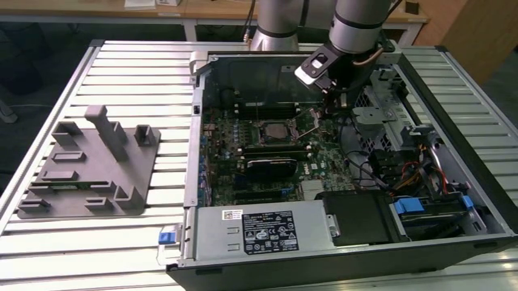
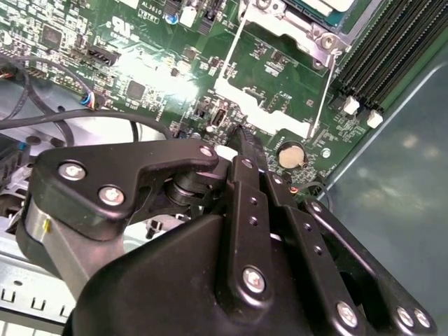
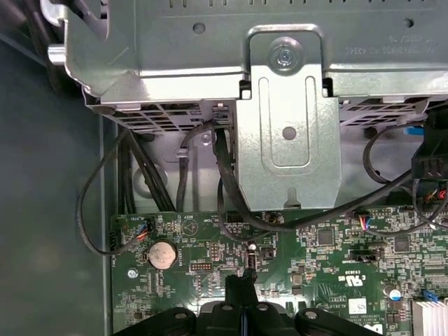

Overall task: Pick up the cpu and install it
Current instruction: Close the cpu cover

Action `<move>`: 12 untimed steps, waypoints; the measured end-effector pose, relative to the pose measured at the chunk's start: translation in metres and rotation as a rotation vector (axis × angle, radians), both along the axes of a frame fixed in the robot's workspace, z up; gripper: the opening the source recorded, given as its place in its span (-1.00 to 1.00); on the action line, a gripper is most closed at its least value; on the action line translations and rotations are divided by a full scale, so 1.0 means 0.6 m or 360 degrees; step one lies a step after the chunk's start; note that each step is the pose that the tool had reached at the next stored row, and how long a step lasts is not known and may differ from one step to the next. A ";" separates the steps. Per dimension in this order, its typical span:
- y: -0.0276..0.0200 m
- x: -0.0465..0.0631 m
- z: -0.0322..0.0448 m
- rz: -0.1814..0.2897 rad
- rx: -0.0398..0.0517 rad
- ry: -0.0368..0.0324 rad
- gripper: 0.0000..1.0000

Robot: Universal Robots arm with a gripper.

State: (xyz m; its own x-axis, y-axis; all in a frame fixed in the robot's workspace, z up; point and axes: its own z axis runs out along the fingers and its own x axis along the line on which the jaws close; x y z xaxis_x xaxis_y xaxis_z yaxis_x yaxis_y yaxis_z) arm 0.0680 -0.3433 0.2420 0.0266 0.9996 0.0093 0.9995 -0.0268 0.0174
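Observation:
The cpu [image 1: 271, 130] is a silver-grey square lying flat in the motherboard socket inside the open computer case [image 1: 453, 85]; one corner of the cpu [image 2: 327, 5] shows in the second wrist view. The socket's metal load plate [image 2: 269, 77] stands swung open beside it. My gripper [image 1: 327, 110] hangs over the board on the exterior view's right of the socket. Its black fingers [image 2: 245, 150] are pressed together, shut with nothing visible between them, tips just above the green board [image 3: 210, 245] near a coin cell battery [image 3: 160, 255].
A grey plastic tray [image 1: 81, 176] with upright posts sits on the slatted table [image 1: 137, 73] at the exterior view's left. Inside the case are a power supply [image 1: 259, 233], black cables [image 3: 91, 210], a metal drive bracket [image 3: 287, 133] and memory slots [image 2: 381, 49].

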 end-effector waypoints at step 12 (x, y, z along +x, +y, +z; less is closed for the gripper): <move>0.0000 -0.012 -0.009 0.0000 0.0016 -0.0001 -0.79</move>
State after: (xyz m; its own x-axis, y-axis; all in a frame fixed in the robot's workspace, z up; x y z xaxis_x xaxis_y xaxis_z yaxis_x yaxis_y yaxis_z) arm 0.0608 -0.3433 0.2367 0.0266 0.9995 0.0192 0.9995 -0.0270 0.0177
